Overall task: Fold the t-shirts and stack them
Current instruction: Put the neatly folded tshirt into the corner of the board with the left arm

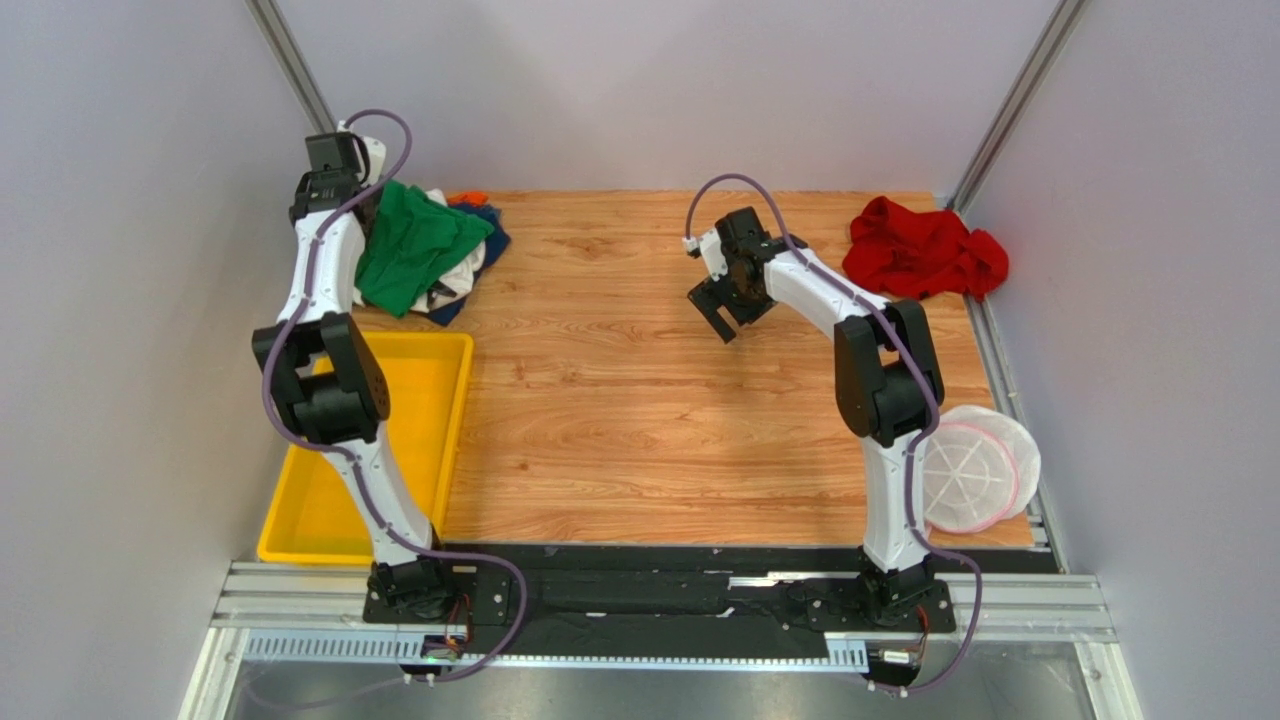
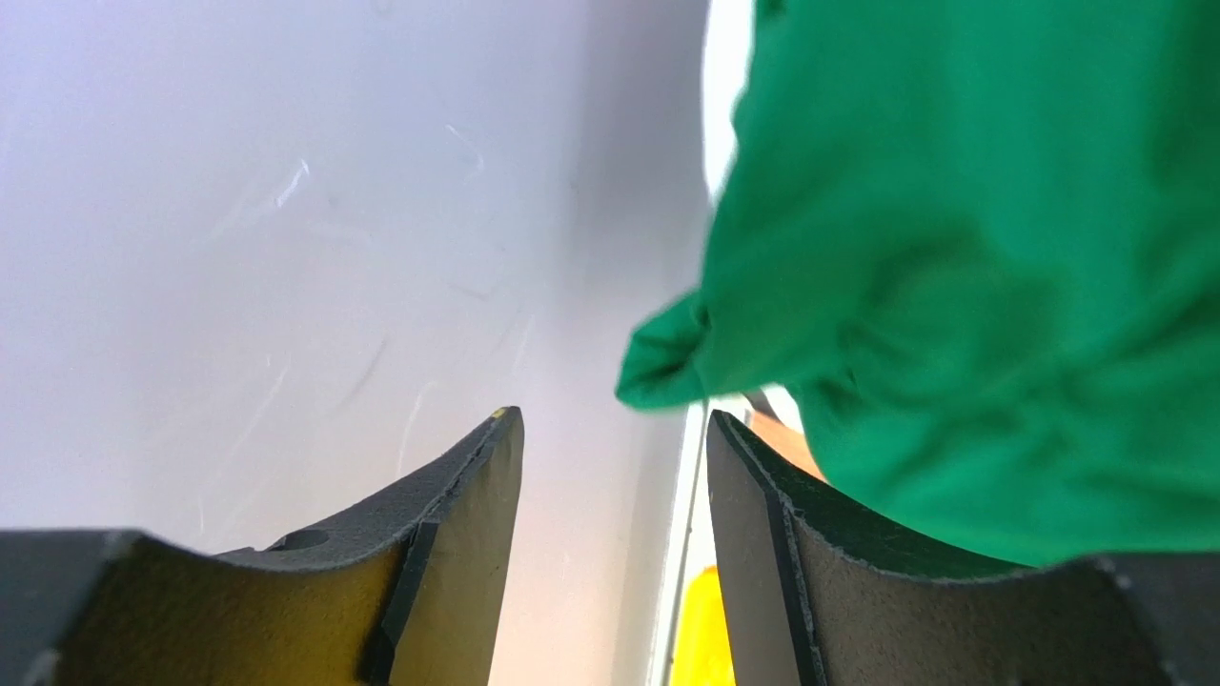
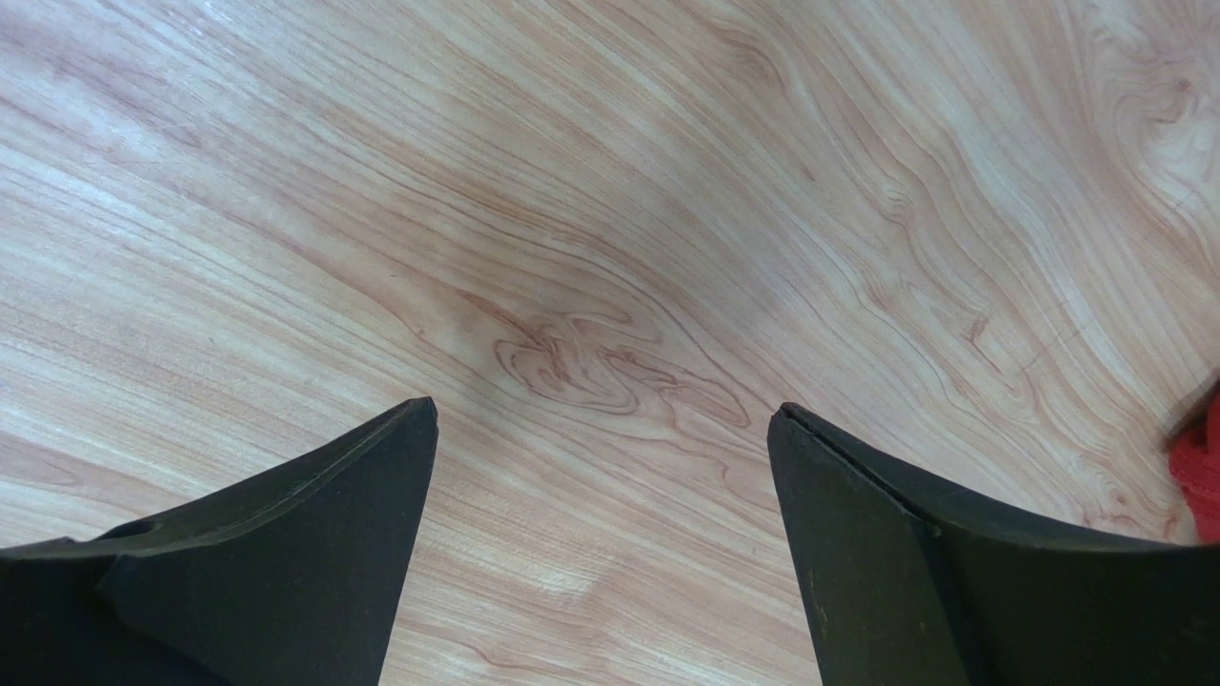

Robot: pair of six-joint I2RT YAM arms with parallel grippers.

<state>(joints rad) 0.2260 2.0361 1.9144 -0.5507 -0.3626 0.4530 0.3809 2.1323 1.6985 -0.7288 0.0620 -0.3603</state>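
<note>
A plain green t-shirt [image 1: 412, 248] lies crumpled on top of a pile at the far left of the table, with a white one [image 1: 470, 267] and a dark blue one [image 1: 451, 308] under it. A red t-shirt [image 1: 923, 249] is bunched at the far right corner. My left gripper [image 2: 616, 429] is open by the left wall, with the green t-shirt [image 2: 988, 272] lying just to its right and nothing between its fingers. In the top view its wrist [image 1: 334, 158] hides the fingers. My right gripper [image 1: 721, 309] hovers open over bare wood [image 3: 602, 415].
A yellow tray [image 1: 440, 393] sits at the near left beside the left arm. A round white-and-pink mesh basket [image 1: 980, 468] stands at the near right behind the right arm. Grey walls close in on both sides. A red cloth edge [image 3: 1200, 472] shows at the right.
</note>
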